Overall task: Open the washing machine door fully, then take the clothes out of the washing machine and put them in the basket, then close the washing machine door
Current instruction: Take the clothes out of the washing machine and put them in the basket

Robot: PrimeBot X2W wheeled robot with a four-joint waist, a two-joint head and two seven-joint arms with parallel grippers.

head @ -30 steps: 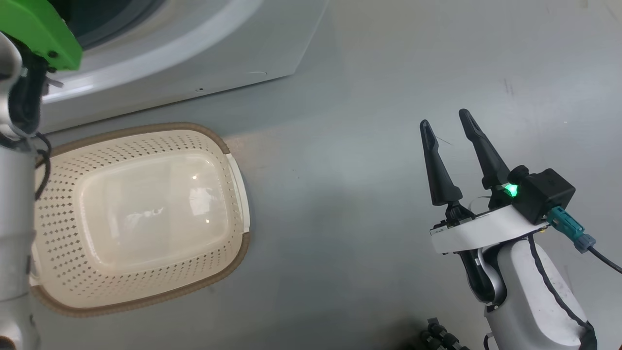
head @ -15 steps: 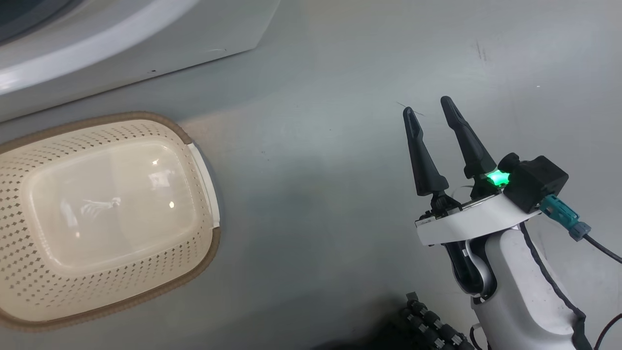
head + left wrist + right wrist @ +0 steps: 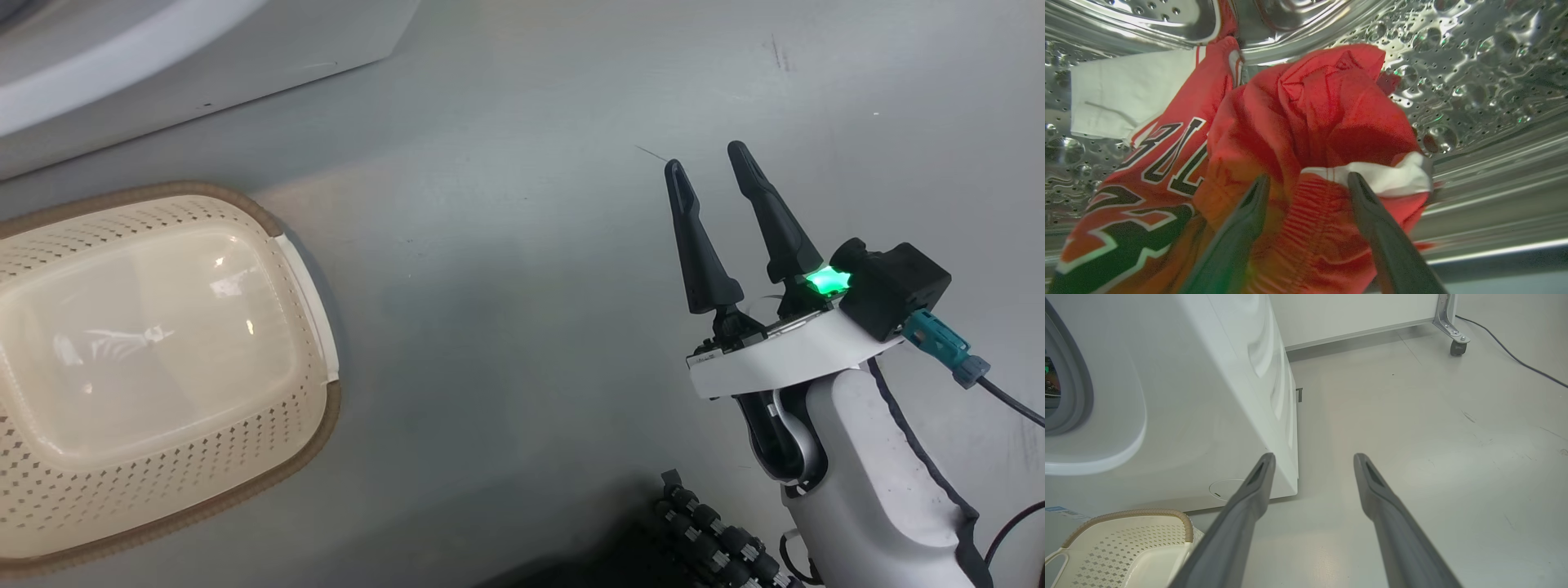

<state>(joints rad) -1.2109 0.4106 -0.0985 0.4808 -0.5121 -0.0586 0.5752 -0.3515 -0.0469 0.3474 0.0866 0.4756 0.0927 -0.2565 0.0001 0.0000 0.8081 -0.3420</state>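
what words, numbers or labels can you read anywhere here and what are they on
Lettering on the clothes: large dark characters with white outlines, turned and creased; no whole word or number can be read.
Blue label at a lower corner of the washing machine: too small and cut off to read.
Basket: no text.
Nothing in these views reads clearly enough to quote.

My left pincer [image 3: 1308, 181] is inside the steel perforated drum [image 3: 1474, 61] of the big white boxy washing machine [image 3: 1208, 396], tips right at the red jersey clothes [image 3: 1306, 122] heaped in there. The cream perforated plastic basket [image 3: 204, 457] sits on the grey floor [image 3: 522, 245] just in front of the machine. My right pincer [image 3: 704, 155] is over the floor, well right of the basket.
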